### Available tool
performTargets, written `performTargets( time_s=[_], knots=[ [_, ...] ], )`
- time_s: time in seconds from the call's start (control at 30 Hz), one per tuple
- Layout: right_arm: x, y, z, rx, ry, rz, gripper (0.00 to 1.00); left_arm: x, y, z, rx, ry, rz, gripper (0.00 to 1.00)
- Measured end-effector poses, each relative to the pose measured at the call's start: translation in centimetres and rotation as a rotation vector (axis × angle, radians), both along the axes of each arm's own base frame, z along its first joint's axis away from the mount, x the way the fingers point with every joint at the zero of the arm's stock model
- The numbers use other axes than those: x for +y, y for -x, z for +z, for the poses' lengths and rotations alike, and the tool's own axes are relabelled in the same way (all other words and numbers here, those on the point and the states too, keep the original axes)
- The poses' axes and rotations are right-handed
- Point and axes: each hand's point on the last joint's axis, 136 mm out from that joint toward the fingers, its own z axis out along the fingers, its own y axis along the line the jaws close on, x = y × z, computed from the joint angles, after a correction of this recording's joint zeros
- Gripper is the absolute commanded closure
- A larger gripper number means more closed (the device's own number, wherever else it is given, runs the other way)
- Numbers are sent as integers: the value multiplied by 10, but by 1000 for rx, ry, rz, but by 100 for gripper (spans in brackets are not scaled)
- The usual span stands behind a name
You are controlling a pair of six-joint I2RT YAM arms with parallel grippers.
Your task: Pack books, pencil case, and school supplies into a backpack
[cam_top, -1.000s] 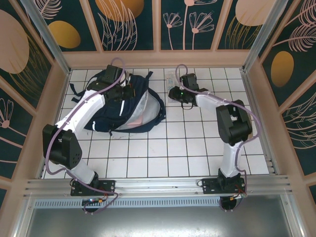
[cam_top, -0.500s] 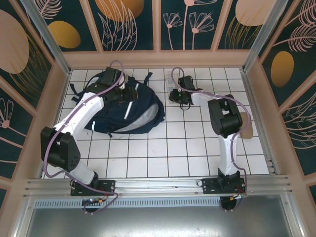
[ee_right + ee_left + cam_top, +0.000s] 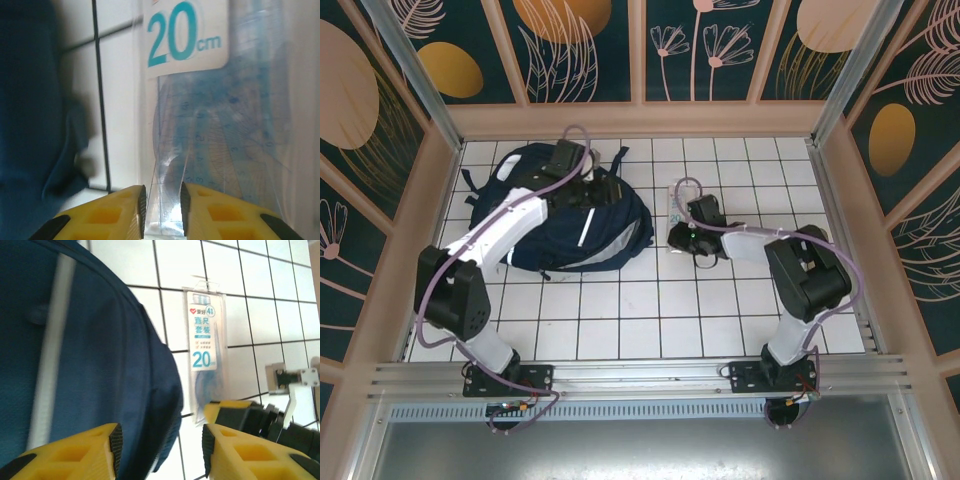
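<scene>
We see bright, even overhead light on the white gridded tile table (image 3: 620, 300), with soft, faint shadow around the large navy blue fabric backpack (image 3: 615, 222). In the left wrist view its cloth is smeared and soft. In the right wrist view the clear flat printed packet (image 3: 215, 125) looks hazy, washed pale by glare.

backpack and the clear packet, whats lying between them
Nothing but bare white tile: in the top view a narrow strip of it separates the backpack from the packet.
</scene>
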Motion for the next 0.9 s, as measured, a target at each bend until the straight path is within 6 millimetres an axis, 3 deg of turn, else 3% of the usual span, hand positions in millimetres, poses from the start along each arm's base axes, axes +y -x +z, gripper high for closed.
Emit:
performTargets(
  time_s=[0.17, 0.33, 0.4, 0.53, 0.67, 0.9],
  knots=[
    [-1, 24, 10, 25, -14, 0, 65, -44, 7, -34, 54, 14, -41, 61],
    [-19, 11, 46, -53, -56, -54, 63, -75, 15, -66, 106, 4, -78, 69],
    [-30, 4, 51, -66, -62, -86, 63, -86, 18, -76, 121, 0, -94, 73],
    [-51, -7, 46, -50, -65, -137, 63, -109, 23, -95, 145, -11, -130, 81],
    [-57, -12, 30, -18, -69, -150, 63, -125, 29, -116, 171, -33, -158, 81],
    [-62, -6, -3, 61, -59, -157, 64, -134, 39, -158, 233, -84, -182, 83]
  ],
)
